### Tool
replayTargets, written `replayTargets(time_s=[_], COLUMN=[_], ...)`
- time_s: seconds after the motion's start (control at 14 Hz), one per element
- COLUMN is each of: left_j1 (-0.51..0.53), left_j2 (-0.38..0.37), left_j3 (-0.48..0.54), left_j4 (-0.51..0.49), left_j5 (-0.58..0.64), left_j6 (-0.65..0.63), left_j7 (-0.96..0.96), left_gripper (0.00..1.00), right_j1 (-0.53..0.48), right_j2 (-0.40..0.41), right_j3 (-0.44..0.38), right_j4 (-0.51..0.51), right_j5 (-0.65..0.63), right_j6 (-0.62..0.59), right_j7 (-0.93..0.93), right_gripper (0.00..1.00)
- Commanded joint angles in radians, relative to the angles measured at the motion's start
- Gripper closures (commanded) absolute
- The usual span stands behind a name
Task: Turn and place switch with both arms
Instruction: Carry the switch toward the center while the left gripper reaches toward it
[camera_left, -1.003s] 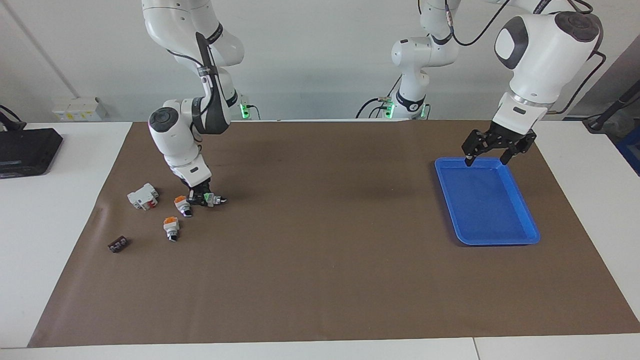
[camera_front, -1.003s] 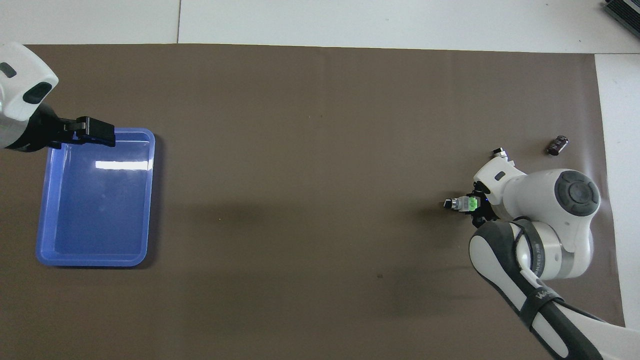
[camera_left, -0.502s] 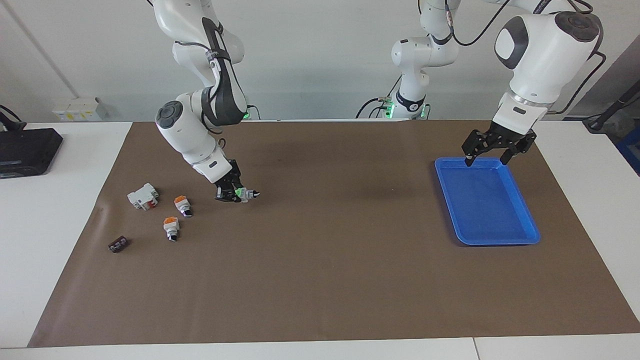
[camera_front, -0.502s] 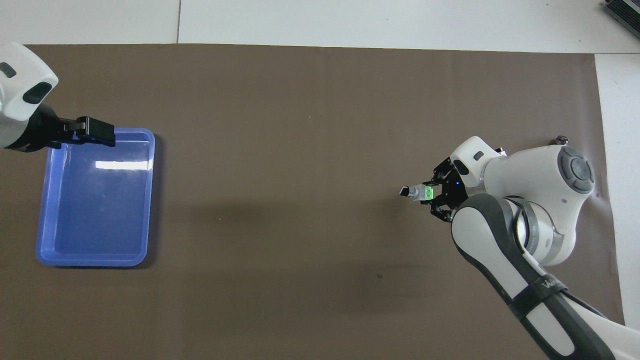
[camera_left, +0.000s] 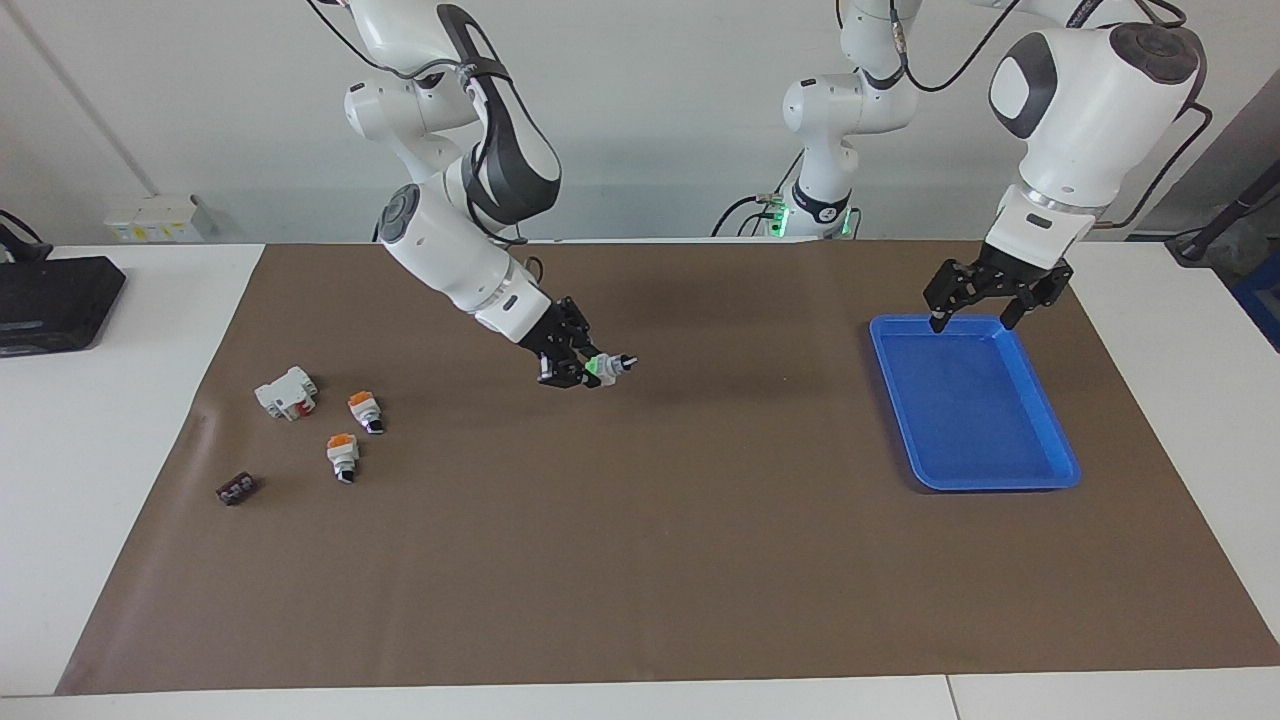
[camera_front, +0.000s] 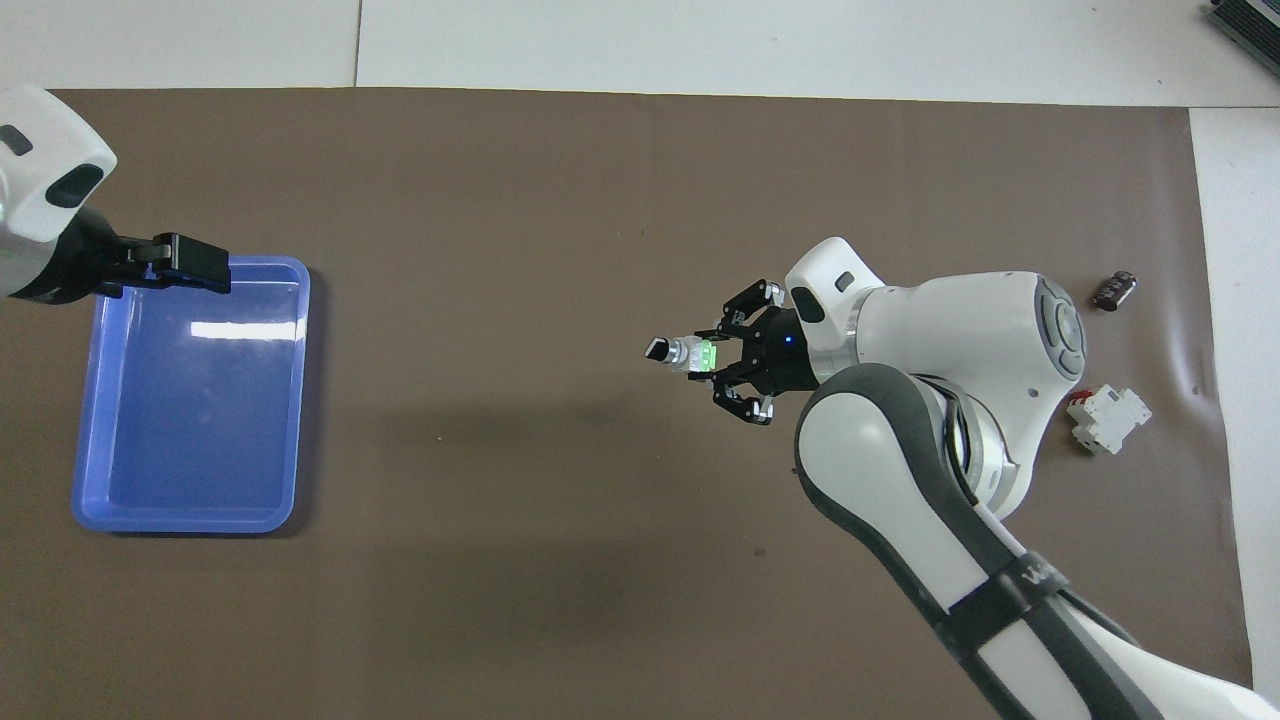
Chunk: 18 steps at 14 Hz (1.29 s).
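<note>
A: Where is the switch (camera_left: 603, 367) seen?

B: It is held in the air over the brown mat (camera_left: 640, 560), about the middle of the table, clamped in the right gripper (camera_left: 585, 368). Its knob tip is pointed toward the left arm's end, and its green end is gripped between the fingers.

A: And the left gripper (camera_left: 975, 320)?

B: It is held over the edge of the blue tray (camera_left: 1040, 478) farthest from the robots, with its fingers spread apart and nothing between them. That arm is seen waiting.

A: What else is laid out?

B: Toward the right arm's end, two orange-capped switches (camera_left: 364, 410) are seen lying near each other, a white block (camera_left: 285, 393) with red just beside them, and a small dark part (camera_left: 237, 489) farther from the robots.
</note>
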Motion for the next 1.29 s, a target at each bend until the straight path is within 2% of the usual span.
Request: replayTargets(time_s=[0.0, 0.36, 0.65, 0.93, 1.22], left_j1=[0.007, 0.005, -0.012, -0.012, -0.01], left_j2=[-0.026, -0.03, -0.036, -0.039, -0.042], left_j3=[-0.005, -0.006, -0.009, -0.014, -0.014], left_j4=[-0.027, -0.026, -0.029, -0.034, -0.04], left_j5=[0.018, 0.018, 0.018, 0.005, -0.153], left_j6=[-0.002, -0.002, -0.006, -0.031, -0.017], left_j7=[-0.011, -0.011, -0.014, -0.015, -0.034], left_gripper=[0.0, 0.0, 0.0, 0.0, 0.0], right_j1=[0.061, 0.176, 0.224, 0.23, 0.241], right_j2=[0.018, 0.003, -0.004, -0.005, -0.004], right_j3=[-0.001, -0.001, -0.001, -0.001, -0.001], right_j4=[0.05, 0.092, 0.087, 0.082, 0.082], right_j5=[0.07, 0.074, 0.061, 0.06, 0.058], right_j6=[0.084, 0.222, 0.227, 0.235, 0.255], right_j7=[0.044, 0.172, 0.205, 0.215, 0.218], right_gripper=[1.0, 1.0, 1.0, 1.0, 1.0])
